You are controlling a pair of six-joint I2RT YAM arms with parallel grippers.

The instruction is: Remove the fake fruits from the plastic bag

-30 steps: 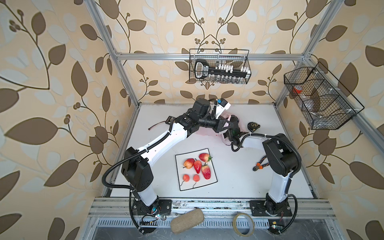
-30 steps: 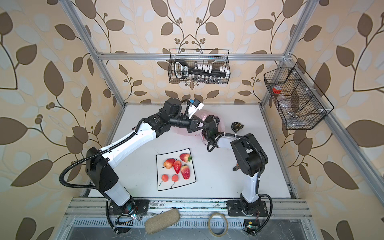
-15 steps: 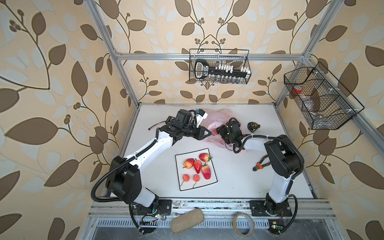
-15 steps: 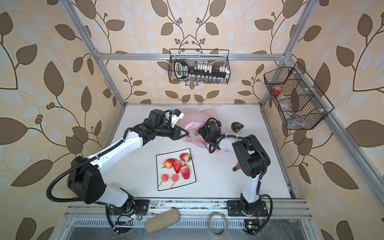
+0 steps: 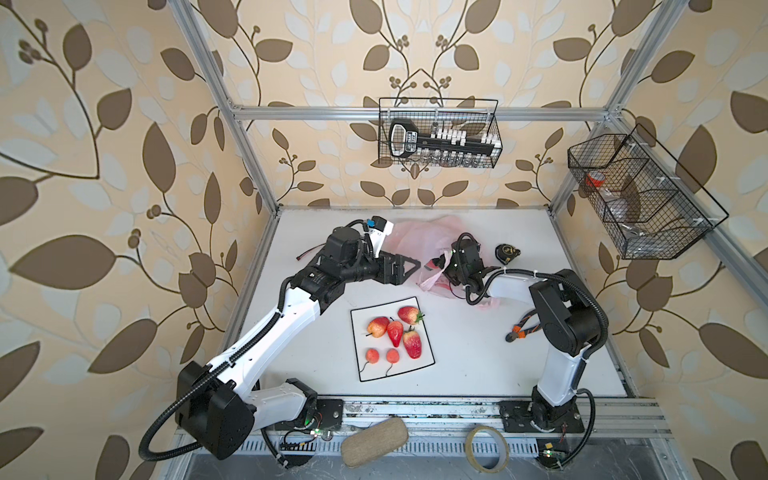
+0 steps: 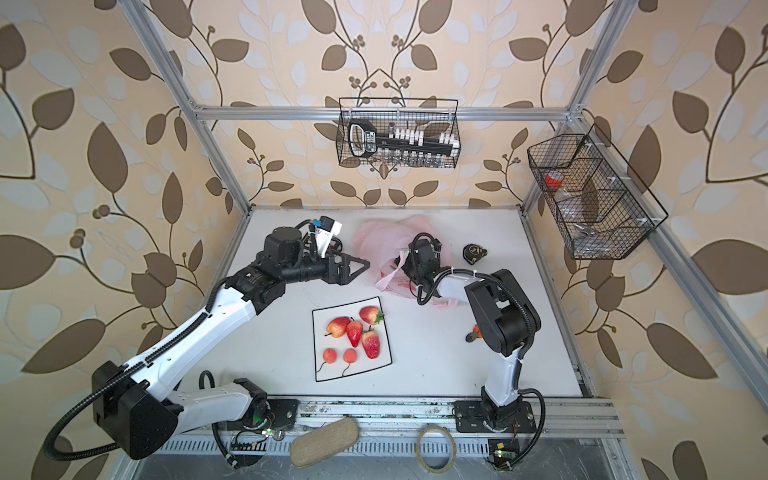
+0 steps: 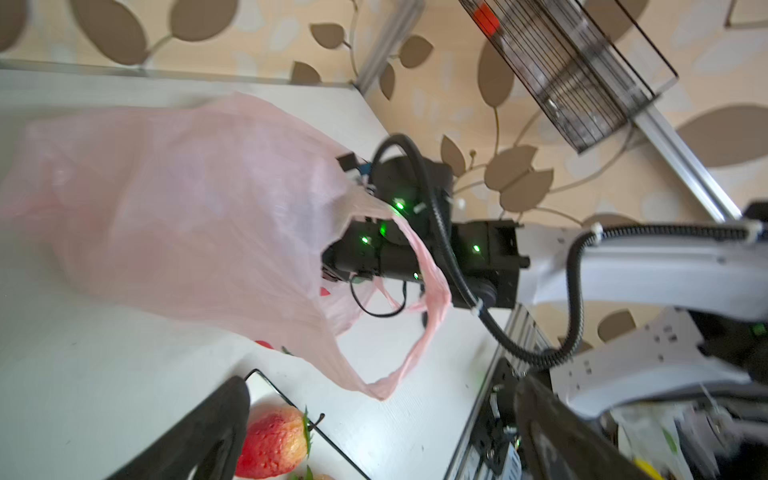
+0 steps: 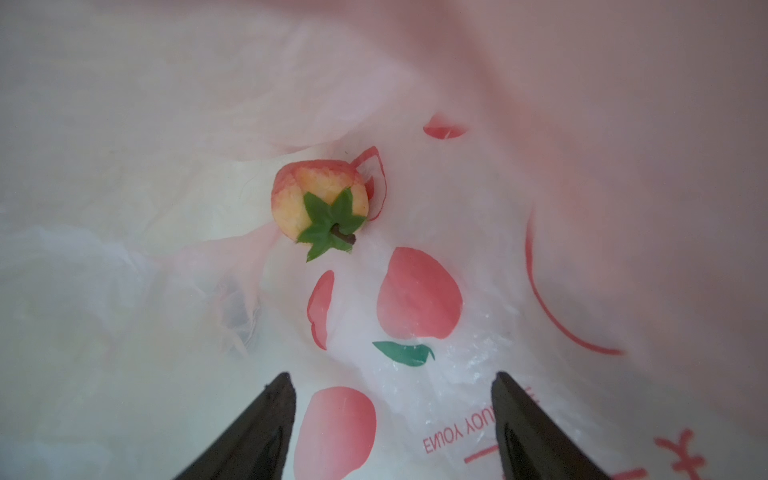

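The white counter [image 5: 478, 374] is smooth and matte. Toward its back lies the plastic bag [image 5: 419, 237], a thin, translucent pink film, crumpled and loosely puffed. The right arm reaches into its mouth.

Nearer the front sits a flat white mat [image 5: 361, 320] with a thin black edge. It carries six glossy fake fruits [image 5: 395, 332]: strawberries with green caps, an apple-like piece and two small orange-red balls on wiry stems.

The left gripper [image 5: 409, 266] hangs just beside the bag's mouth with its black jaws spread wide and nothing between them. The left wrist view adds a slack loop handle [image 7: 415, 332] drooping to the counter.

In both top views the film hides only the right gripper's jaw tips. Only the right wrist view looks inside. There the right gripper [image 8: 392, 376] stands well open and empty above flat printed peaches [image 8: 417, 293] and reversed lettering. Beyond it, apart from the tips, lies one small red-yellow fruit [image 8: 320, 199] with a green leafy cap and a brown stem.
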